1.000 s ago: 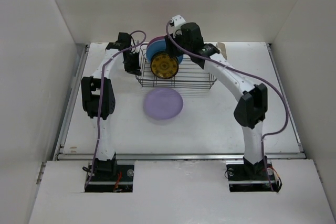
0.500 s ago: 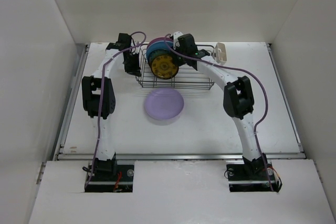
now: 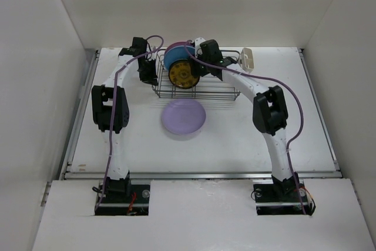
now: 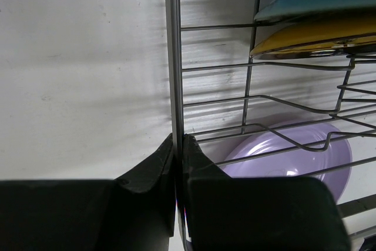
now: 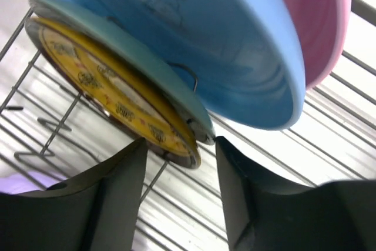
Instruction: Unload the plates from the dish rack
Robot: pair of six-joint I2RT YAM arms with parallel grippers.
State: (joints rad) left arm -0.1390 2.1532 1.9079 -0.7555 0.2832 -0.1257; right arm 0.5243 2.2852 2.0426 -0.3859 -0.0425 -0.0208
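Now: left tool clamped on rack rim wire; right tool apart, straddling edges of yellow plate and teal plate. Behind those, blue plate, pink plate, all upright in rack. On worktop just beside rack, lavender plate, flat.

The top camera looks down from high on the rack's near side, taking in the whole table, with the rack small and far at mid-frame. The left wrist camera sits right against the rack's left end wall and faces through its wires — very close. The right wrist camera is just right of the standing plates in the rack, facing their rims at close range. All three views share the yellow plate. The top and left wrist views also share the lavender plate on the rack's near side.
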